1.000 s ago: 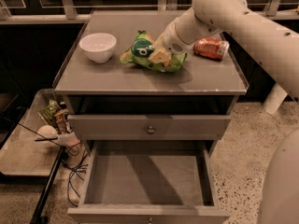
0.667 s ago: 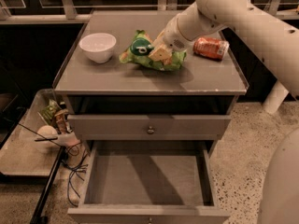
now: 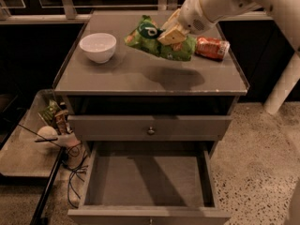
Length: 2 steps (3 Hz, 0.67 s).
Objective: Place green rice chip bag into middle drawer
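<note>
My gripper is shut on the green rice chip bag and holds it in the air a little above the cabinet top. The bag hangs tilted and casts a shadow on the top below it. The arm reaches in from the upper right. The middle drawer is pulled out below, at the front of the cabinet, and its grey floor is bare. The like-looking drawer above it is closed.
A white bowl stands at the left of the cabinet top. An orange-red can lies on its side at the right, just beyond the bag. A low shelf with clutter and cables stands left of the cabinet.
The gripper has lifted the bag off the cabinet top, where it lay before. The bowl, the can and the drawers have not moved.
</note>
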Each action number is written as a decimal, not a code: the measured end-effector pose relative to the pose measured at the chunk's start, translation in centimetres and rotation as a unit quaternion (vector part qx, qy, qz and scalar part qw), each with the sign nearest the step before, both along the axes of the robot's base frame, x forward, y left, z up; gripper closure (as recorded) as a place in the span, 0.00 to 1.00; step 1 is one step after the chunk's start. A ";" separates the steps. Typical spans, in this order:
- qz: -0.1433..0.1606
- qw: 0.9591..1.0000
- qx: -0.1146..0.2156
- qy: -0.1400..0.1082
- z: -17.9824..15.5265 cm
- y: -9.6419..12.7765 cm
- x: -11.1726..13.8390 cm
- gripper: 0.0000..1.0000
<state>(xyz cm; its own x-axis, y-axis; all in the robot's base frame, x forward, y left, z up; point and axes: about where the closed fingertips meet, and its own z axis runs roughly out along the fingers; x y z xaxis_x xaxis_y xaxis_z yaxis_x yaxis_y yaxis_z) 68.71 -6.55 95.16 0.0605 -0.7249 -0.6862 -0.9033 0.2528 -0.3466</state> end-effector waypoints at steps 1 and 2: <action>0.007 1.000 0.020 -0.010 3.1 -1.2 -2.5 1.00; 0.008 0.999 0.027 -0.023 5.4 -2.3 -5.9 1.00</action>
<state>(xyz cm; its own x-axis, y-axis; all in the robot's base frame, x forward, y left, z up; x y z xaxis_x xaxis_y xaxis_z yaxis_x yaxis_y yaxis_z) 62.76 -8.88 100.58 0.1041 -0.6856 -0.7206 -0.8913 0.2571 -0.3734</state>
